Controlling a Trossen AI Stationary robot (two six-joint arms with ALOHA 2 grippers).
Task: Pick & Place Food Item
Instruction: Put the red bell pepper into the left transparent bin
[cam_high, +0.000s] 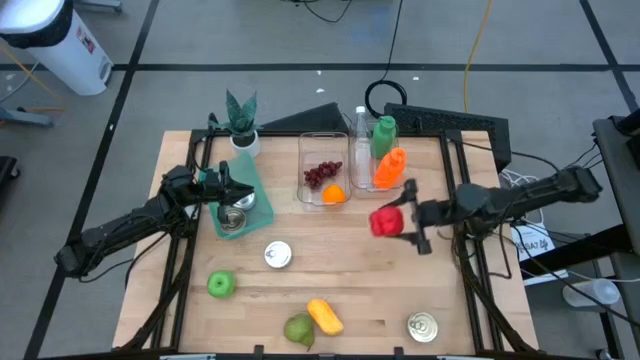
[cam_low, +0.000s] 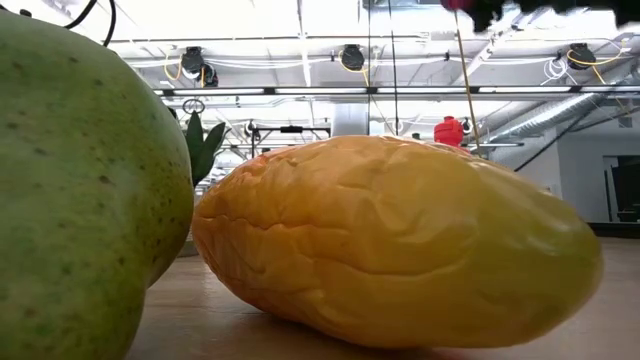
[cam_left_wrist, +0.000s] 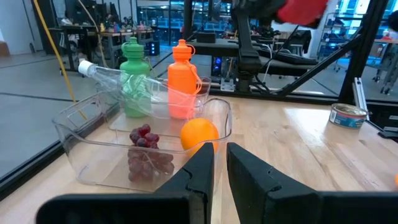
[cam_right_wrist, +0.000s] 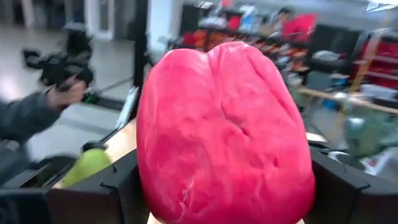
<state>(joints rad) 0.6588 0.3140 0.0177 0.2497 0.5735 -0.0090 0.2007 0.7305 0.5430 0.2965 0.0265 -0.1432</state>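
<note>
A red lobed food item (cam_high: 385, 222), like a bell pepper, hangs above the table's right half with my right gripper (cam_high: 395, 220) shut on it. It fills the right wrist view (cam_right_wrist: 224, 124). Left of it stands a clear container (cam_high: 312, 145) with grapes (cam_high: 320, 175) and an orange (cam_high: 333, 194) inside. My left gripper (cam_high: 240, 195) waits shut at the table's left, over a teal tray (cam_high: 255, 205), touching nothing. Its fingers (cam_left_wrist: 205, 171) point toward the container. My right gripper pinches the red food item between its two fingers (cam_right_wrist: 118, 193), one on each opposite flank (cam_right_wrist: 152, 168). The fingers lie about level and come from the table's right side. The item sits lifted clear of the table.
Clear, green and orange bottles (cam_high: 388, 165) lie by the container's right side. A green apple (cam_high: 221, 285), a tin (cam_high: 278, 255), a yellow fruit (cam_high: 324, 316), a green fruit (cam_high: 299, 330) and another tin (cam_high: 423, 327) lie toward the near edge. A potted plant (cam_high: 241, 120) stands far left.
</note>
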